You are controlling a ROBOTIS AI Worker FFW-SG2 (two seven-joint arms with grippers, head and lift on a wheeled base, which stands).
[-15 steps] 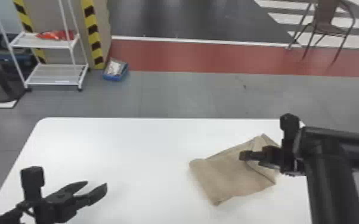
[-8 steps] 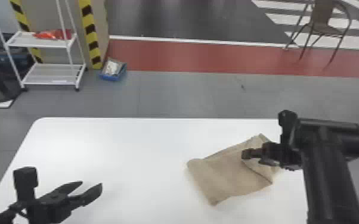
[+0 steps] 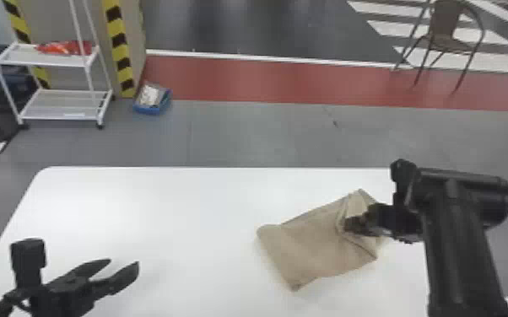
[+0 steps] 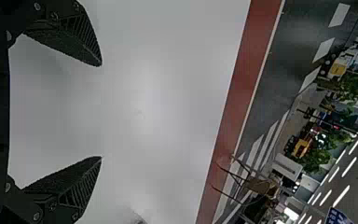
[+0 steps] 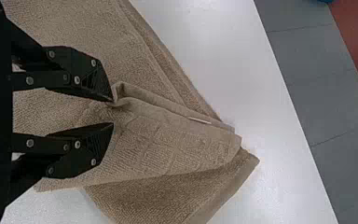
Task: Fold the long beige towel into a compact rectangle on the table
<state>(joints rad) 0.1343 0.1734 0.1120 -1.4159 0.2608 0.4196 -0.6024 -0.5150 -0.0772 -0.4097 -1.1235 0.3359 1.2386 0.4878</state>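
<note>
In the head view my left gripper is open over the table's near left part, well left of the beige towel. The left wrist view shows this gripper with its fingers wide apart and nothing between them. The towel lies folded and slanted on the right half of the table, with a loose, wrinkled flap at its right end. Over that flap is my right gripper. In the right wrist view, the right gripper has a narrow gap between its fingers, one tip against a raised crease of the towel.
The white table has its far edge beyond the towel. On the floor behind stand a white shelf rack, a blue bin and a chair.
The head view has shifted slightly, moving the scene left in it. Relative to the towel, my right gripper has moved a little to the right. The left gripper stays open.
</note>
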